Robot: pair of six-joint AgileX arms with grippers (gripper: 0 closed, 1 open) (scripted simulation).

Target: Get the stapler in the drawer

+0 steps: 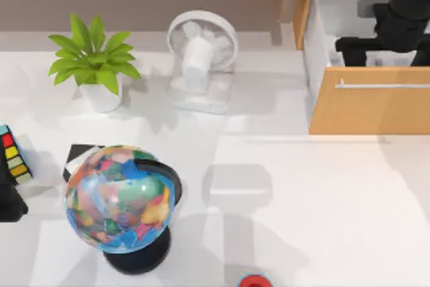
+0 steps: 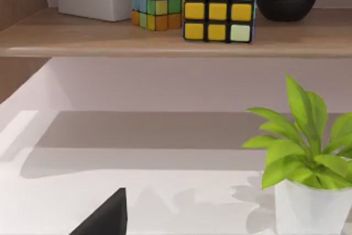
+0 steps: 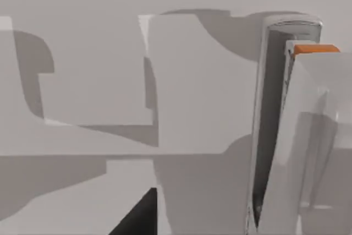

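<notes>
My right hand (image 1: 376, 48) hangs inside the open drawer (image 1: 369, 109) at the counter's far right — I cannot tell if it is open or closed — and the white stapler (image 3: 286, 136) lies on the drawer's white floor beside it.

- A rendered home-office desk: white table (image 1: 302, 199) with globe (image 1: 121, 196), desk fan (image 1: 201, 58), potted plant (image 1: 94, 65).
- Wooden shelf (image 2: 165, 39) holds puzzle cubes (image 2: 219, 8); an open drawer (image 1: 369, 109) stands at right.
</notes>
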